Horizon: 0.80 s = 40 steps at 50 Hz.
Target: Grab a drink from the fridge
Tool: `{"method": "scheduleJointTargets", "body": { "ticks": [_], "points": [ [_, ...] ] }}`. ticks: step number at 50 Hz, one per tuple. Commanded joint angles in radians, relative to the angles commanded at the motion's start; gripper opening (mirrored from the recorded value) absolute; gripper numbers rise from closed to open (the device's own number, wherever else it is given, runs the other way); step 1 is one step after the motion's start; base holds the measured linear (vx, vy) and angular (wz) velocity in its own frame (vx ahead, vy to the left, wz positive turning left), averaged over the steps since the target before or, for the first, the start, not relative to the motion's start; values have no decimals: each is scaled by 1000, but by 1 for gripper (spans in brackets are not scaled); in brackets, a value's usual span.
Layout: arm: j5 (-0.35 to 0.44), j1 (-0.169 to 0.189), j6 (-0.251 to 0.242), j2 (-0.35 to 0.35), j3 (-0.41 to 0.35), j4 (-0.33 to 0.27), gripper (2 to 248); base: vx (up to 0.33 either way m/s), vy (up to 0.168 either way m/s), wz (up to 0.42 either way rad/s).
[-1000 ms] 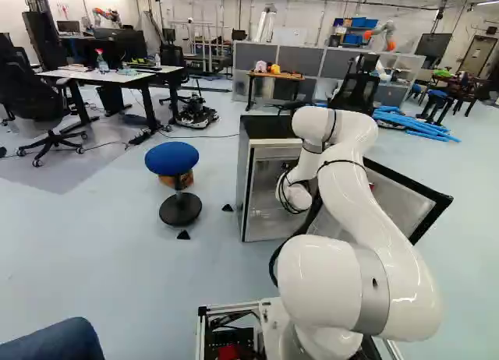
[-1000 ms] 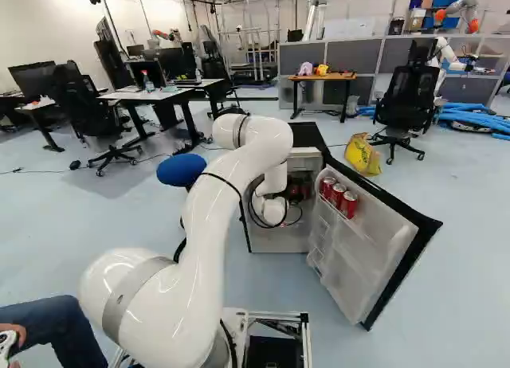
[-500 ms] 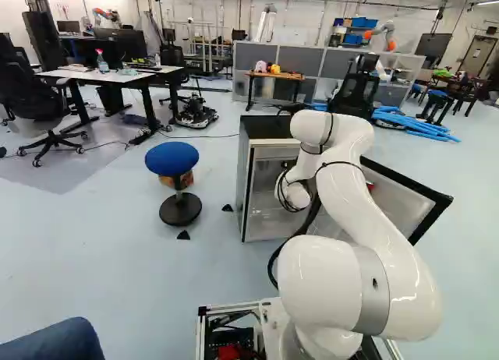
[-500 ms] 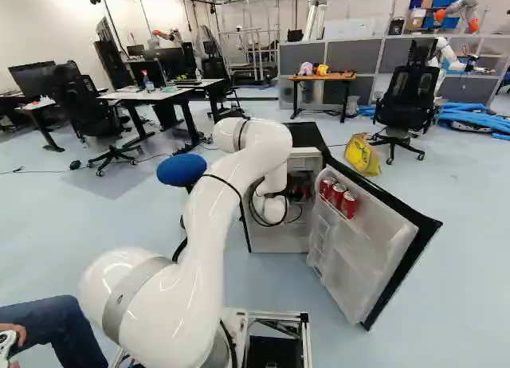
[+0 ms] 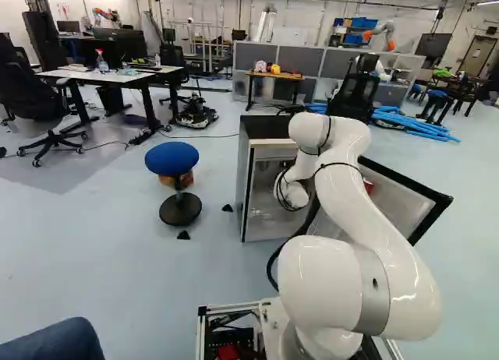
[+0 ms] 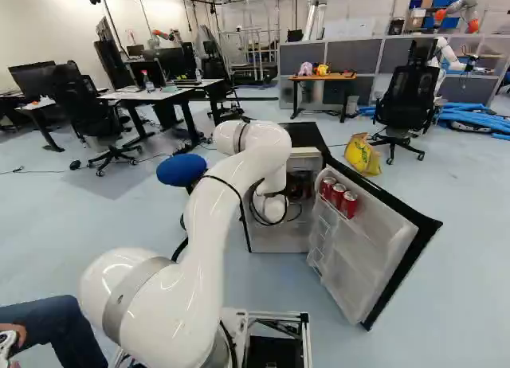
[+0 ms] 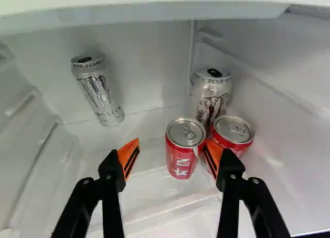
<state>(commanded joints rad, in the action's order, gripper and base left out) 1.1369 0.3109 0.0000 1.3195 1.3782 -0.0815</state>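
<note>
The gripper (image 7: 171, 155) has its two fingers spread wide apart, with nothing held between them. It is inside the fridge (image 5: 269, 127), and orange pads (image 7: 129, 154) line the fingers. Ahead of it, a red can (image 7: 180, 160) stands upright in the span between the fingers, nearer the one on the side of the second red can (image 7: 234, 131). Whether that finger touches the nearer can, I cannot tell. The second can stands just beside the first, partly hidden by the same finger's pad. Behind this pair, near the corner of the compartment, is a silver can (image 7: 210, 94); another silver can (image 7: 98, 91) stands well apart from them, near the back wall on the other finger's side.

The white arm (image 6: 199, 264) reaches forward from its base, its wrist end inside the open front of the fridge. The fridge door (image 6: 362, 240) is swung wide open, to the right of the fridge in the right base view. Three more red cans (image 6: 338, 195) sit in a row in a rack on the inside of the door.

Further out, a blue-topped stool (image 5: 172, 157) stands on the floor to the left of the fridge in the left base view. A yellow bag (image 6: 362, 154) lies beyond the door, near a black office chair (image 6: 408, 101). At the lower left of the right base view are a person's leg (image 6: 56, 324) and a hand (image 6: 13, 333) on a white device (image 6: 6, 346).
</note>
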Motion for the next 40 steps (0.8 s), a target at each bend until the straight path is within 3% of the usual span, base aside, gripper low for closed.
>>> {"method": "scheduleJointTargets", "body": {
  "ticks": [40],
  "points": [
    [0,-36,0,8,14,0,180,0,0,0]
  ]
}}
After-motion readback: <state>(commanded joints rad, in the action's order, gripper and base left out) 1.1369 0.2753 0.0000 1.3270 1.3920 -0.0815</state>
